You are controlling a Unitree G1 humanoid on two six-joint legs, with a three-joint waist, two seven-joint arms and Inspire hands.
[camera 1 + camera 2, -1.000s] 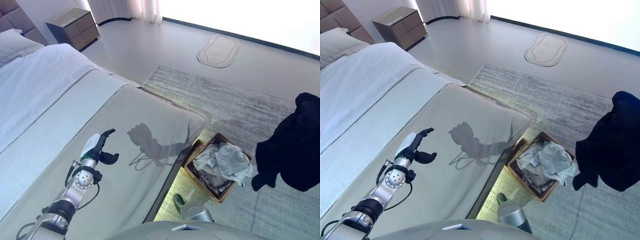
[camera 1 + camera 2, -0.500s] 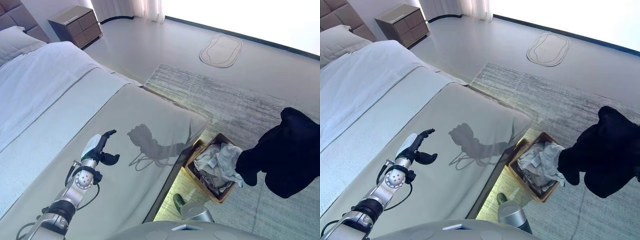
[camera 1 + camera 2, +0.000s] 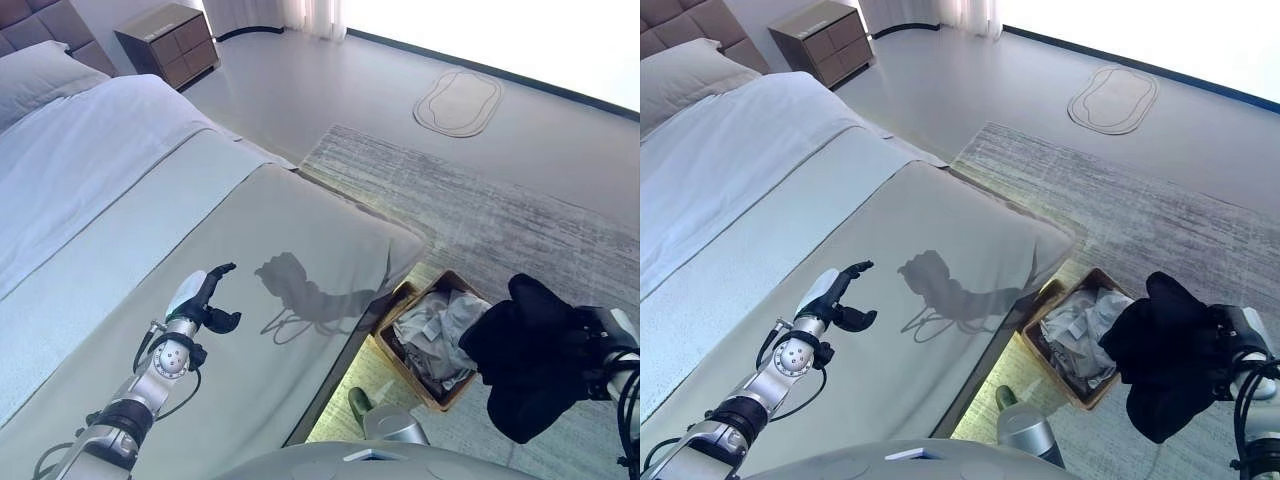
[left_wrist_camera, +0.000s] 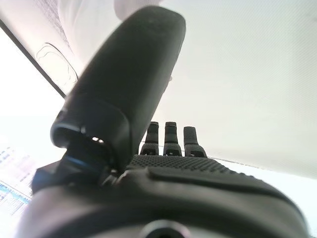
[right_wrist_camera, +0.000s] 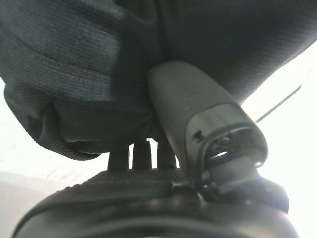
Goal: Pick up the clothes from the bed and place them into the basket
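Garment (image 3: 535, 365): black, soft, bunched in heavy folds. We see it in the eye views hanging from the right hand (image 3: 598, 350), just beside the basket (image 3: 392, 352) and over its near-right corner, above the rug (image 3: 480, 200). Only the right wrist view shows the grip: the thumb (image 5: 190, 106) presses into a fine-ribbed knit with a thicker hem, fingers curled into the cloth, so this hand is clenched on the garment.

Basket: brown, rectangular, on the floor against the bed (image 3: 250, 250) at its foot, holding crumpled pale grey clothes (image 3: 430, 330).

Left hand (image 3: 835, 295): above the bed's smooth grey-green cover, holding nothing. We read it in the left wrist view as relaxed, fingers (image 4: 171, 136) straight in a row, thumb standing apart; the eye views add its shadow on the cover.

Further items, eye views: white sheet and pillow (image 3: 45, 75) at the head; brown nightstand (image 3: 165, 40); oval floor mat (image 3: 458, 100) well apart.
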